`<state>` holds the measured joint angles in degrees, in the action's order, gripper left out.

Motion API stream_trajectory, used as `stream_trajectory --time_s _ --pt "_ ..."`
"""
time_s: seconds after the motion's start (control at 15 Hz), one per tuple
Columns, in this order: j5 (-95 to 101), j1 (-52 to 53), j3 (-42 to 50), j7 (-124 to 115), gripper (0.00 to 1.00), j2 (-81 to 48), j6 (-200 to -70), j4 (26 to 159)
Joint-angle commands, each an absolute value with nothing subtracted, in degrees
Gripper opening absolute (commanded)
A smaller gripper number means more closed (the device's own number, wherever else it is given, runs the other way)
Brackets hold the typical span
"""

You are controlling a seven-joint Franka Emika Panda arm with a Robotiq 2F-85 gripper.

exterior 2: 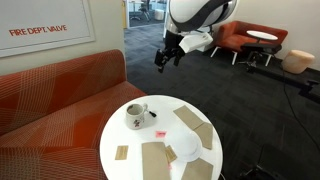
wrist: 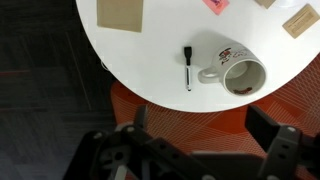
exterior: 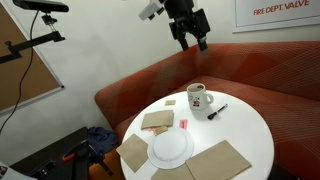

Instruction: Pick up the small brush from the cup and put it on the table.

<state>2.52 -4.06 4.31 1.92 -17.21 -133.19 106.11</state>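
The small brush (wrist: 187,67), a thin black and white stick, lies flat on the round white table (wrist: 150,60) just beside the cup's handle; it also shows in an exterior view (exterior: 218,110). The cup (wrist: 238,72), a white mug with dark reddish print, stands upright near the table edge and shows in both exterior views (exterior: 197,98) (exterior 2: 136,114). My gripper (exterior: 189,34) hangs high above the table, well clear of the cup, open and empty; it also shows in the other exterior view (exterior 2: 165,58). In the wrist view its fingers (wrist: 190,150) are spread wide at the bottom.
A round white plate (exterior: 171,148), tan mats (exterior: 219,160) (exterior: 157,120) and a small pink-red item (exterior: 185,123) lie on the table. A red-orange sofa (exterior: 260,75) curves behind it. A tripod and camera stand to one side (exterior: 40,40).
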Motion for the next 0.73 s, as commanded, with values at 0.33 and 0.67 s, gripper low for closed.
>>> stream_trajectory --time_s 0.33,0.67 --pt "3.59 -4.04 4.21 2.04 1.0 -7.92 -133.04 112.63" --pt "3.6 -4.03 4.21 2.05 1.0 -7.11 -133.05 113.67"
